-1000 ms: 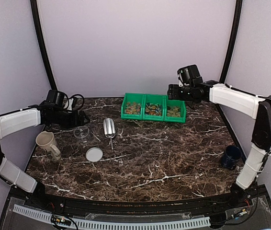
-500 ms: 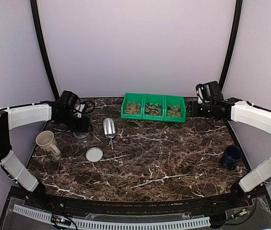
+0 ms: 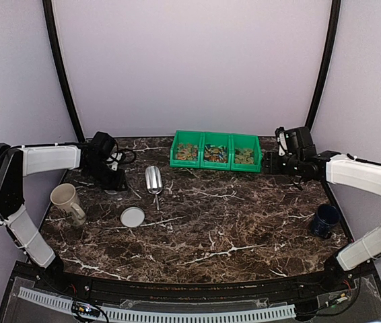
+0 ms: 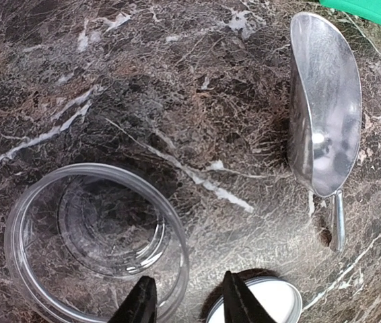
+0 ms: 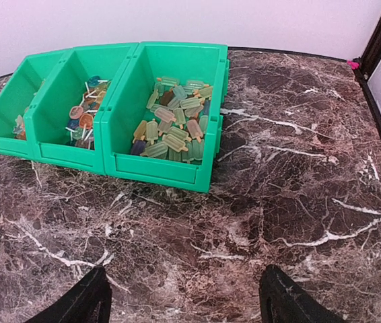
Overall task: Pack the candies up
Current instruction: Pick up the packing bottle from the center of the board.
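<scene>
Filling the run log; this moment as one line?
left gripper open, straddling clear cup rim | right gripper open, facing green bin | candies in bin

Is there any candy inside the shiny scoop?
No, the metal scoop lies empty on the marble table, and only its bare shiny inside shows.

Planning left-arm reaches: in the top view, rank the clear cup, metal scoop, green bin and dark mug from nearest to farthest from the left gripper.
From the left gripper:
1. clear cup, at its fingertips, far left of the table.
2. metal scoop, just to its right.
3. green bin, back centre.
4. dark mug, by the right edge.
</scene>
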`<state>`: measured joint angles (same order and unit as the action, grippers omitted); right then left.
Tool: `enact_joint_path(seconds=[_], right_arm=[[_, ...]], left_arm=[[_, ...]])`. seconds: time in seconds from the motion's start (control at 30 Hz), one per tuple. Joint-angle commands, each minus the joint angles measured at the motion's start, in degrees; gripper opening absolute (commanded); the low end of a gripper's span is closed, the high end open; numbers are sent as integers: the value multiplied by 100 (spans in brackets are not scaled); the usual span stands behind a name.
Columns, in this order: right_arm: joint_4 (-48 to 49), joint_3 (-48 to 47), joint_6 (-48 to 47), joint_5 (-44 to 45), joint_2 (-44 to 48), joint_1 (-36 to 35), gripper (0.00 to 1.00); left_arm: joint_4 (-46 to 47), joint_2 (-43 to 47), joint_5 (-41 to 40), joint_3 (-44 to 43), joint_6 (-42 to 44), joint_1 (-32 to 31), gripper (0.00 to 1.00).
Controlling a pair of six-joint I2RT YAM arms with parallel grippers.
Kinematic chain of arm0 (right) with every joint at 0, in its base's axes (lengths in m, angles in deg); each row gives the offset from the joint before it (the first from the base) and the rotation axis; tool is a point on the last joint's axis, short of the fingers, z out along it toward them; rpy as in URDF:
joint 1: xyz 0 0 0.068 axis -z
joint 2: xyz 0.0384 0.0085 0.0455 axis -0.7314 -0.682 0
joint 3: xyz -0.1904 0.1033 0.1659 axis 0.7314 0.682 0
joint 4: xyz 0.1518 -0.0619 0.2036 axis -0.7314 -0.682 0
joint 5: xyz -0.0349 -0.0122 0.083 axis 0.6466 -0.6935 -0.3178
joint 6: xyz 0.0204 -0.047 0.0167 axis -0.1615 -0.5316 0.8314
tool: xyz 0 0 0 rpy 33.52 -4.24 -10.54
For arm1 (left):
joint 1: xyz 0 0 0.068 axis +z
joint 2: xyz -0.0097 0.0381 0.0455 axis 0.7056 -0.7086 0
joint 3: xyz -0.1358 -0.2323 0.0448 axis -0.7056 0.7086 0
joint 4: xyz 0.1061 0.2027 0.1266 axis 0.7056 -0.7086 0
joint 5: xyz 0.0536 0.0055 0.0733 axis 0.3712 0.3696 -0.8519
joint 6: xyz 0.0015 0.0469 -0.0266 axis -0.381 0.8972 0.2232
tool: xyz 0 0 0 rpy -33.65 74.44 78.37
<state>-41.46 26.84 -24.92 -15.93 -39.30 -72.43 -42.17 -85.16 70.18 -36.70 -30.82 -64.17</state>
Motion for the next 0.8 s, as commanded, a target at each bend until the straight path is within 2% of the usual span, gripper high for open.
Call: enact_joint_path(seconds=[0.0, 0.13, 0.27, 0.47, 0.53, 0.77], right_arm=[[442, 112, -40, -146, 78, 21, 75], [478, 156, 0, -276, 132, 20, 75], [553, 214, 41, -429, 229, 21, 75], [627, 274, 69, -522, 256, 16, 75], [631, 285, 76, -528, 239, 21, 75], [652, 315, 94, -586, 267, 21, 75]], left_arm=[[-184, -83, -142, -177, 107, -18, 36], [-256, -192, -205, -221, 148, -18, 27], [-242, -190, -212, -213, 137, -22, 13], [-208, -123, -137, -204, 136, -27, 10], [-203, -82, -118, -204, 136, -30, 5], [-259, 133, -135, -346, 152, -104, 3]])
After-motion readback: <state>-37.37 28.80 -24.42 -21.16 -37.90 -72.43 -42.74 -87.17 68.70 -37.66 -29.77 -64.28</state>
